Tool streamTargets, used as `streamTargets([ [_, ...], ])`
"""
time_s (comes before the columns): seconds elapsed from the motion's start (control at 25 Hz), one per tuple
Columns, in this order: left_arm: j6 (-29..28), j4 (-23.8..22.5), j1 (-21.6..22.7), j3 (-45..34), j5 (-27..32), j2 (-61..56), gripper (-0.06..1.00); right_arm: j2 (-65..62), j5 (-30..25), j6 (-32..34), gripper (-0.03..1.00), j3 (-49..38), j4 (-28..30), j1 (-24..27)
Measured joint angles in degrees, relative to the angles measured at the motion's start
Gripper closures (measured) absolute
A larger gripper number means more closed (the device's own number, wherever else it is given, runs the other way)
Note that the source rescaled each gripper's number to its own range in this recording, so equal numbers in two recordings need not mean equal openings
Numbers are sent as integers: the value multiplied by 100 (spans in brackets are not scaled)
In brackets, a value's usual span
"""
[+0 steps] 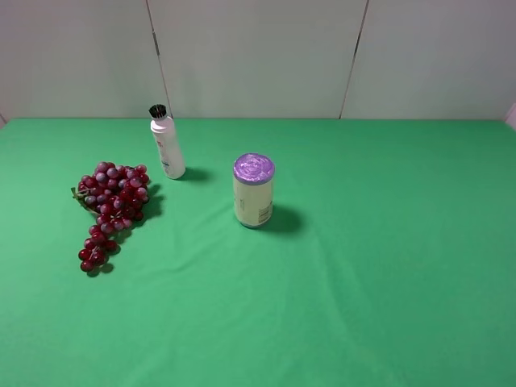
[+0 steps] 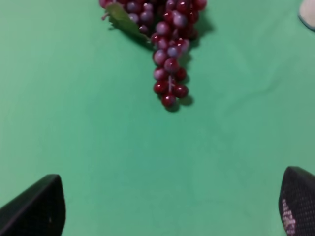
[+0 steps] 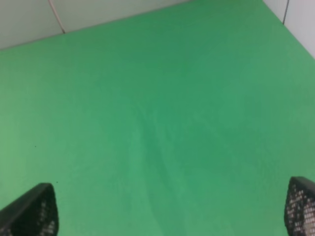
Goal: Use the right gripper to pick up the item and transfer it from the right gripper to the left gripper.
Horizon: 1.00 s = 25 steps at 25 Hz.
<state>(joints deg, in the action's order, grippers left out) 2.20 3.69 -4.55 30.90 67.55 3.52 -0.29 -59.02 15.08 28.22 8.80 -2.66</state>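
A green cloth (image 1: pixel 387 266) covers the table. Grapes (image 1: pixel 111 205) lie at its left; a purple-lidded jar (image 1: pixel 254 191) stands upright mid-table, a white bottle (image 1: pixel 166 142) behind, between them. Left gripper (image 2: pixel 167 206) and right gripper (image 3: pixel 170 209) hang spread wide, holding nothing

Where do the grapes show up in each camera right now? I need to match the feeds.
Exterior high: the grapes lie at the left on the green cloth, near the white bottle.
Left wrist: grapes are at the top centre, ahead of the open left gripper.
Right wrist: not in view; only cloth and wall.
Shared landmark: the green cloth.
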Motion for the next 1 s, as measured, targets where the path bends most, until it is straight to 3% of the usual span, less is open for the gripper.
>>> streamTargets([
  [0.4,157,29,0,-223,-545,0,15,0,5,0,-3,0,0,0],
  [1.0,182,36,0,-247,-667,-394,15,0,5,0,-3,0,0,0],
])
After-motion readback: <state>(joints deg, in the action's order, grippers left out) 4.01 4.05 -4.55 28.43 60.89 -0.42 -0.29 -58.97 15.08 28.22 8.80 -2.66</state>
